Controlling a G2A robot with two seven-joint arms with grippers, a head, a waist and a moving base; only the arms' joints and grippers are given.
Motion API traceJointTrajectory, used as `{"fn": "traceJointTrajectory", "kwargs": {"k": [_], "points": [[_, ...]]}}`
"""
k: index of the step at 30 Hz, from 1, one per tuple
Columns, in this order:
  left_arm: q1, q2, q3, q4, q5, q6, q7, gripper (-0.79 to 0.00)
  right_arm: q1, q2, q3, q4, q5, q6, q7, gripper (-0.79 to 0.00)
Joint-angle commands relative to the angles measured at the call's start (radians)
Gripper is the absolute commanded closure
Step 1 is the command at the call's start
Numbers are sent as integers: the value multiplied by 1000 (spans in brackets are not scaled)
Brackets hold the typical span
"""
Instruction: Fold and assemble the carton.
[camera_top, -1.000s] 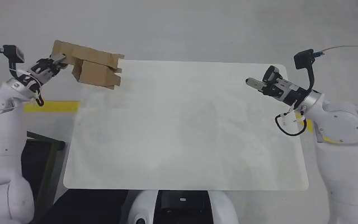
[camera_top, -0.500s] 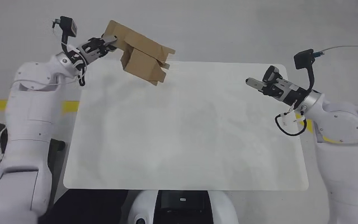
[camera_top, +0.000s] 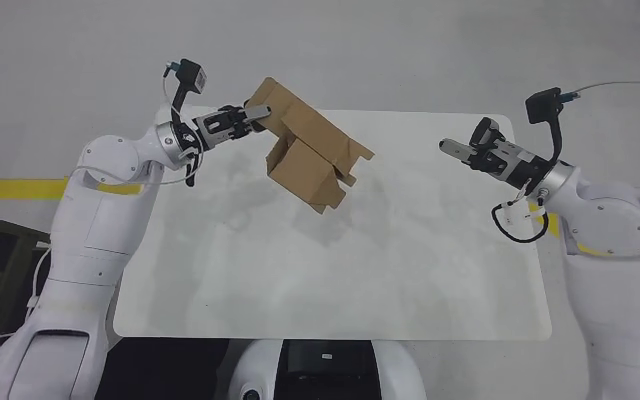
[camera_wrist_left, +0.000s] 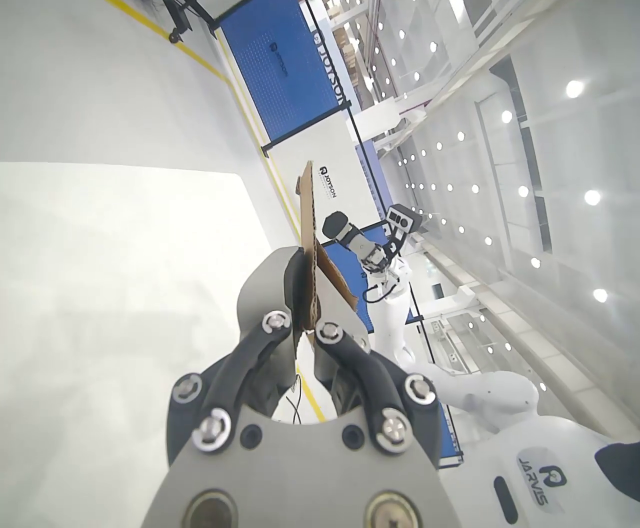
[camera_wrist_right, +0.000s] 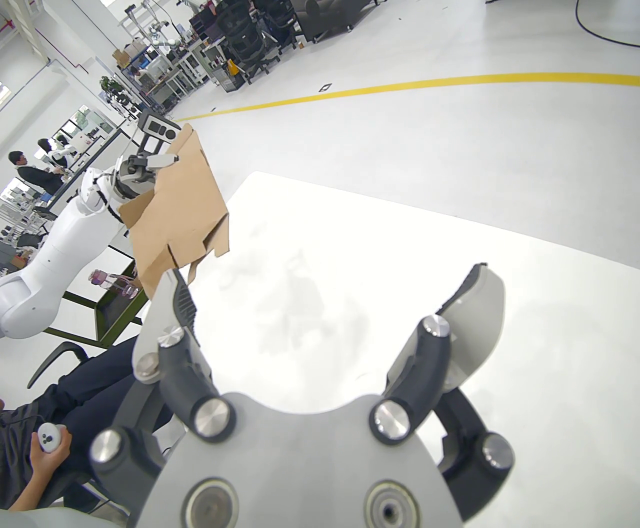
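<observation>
Carton (camera_top: 305, 165) swung over table (camera_top: 400, 280), L fingers (camera_wrist_left: 260, 292) pinching, R fingers (camera_wrist_right: 482, 297) spread

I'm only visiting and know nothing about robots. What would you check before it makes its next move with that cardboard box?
1. Left gripper shut on the carton's edge: ok.
2. Carton held over the table, not off to the side: ok.
3. Right gripper open and holding nothing, free to help: ok.
4. Right gripper close enough to the carton to fold it: not ok, it sits apart at the table's opposite side.
5. Carton folded into shape: not ok, it hangs unassembled.
6. Carton's lowest corner clear of the tabletop: ok.
</observation>
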Motion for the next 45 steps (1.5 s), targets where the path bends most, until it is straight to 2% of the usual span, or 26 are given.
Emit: {"fn": "traceJointTrajectory", "kwargs": {"k": [1,35,40,45], "points": [[2,0,-1,-2,0,1,-1,0,0,0,0,0,0,0,0,-785],[2,0,-1,-2,0,1,-1,0,0,0,0,0,0,0,0,-785],[15,0,-11,8,-2,1,37,0,-23,-5,-25,28,134,51,-7,-785],[-25,-6,13,67,-32,-26,-55,0,-9,-10,-69,83,290,33,42,-785]]}}
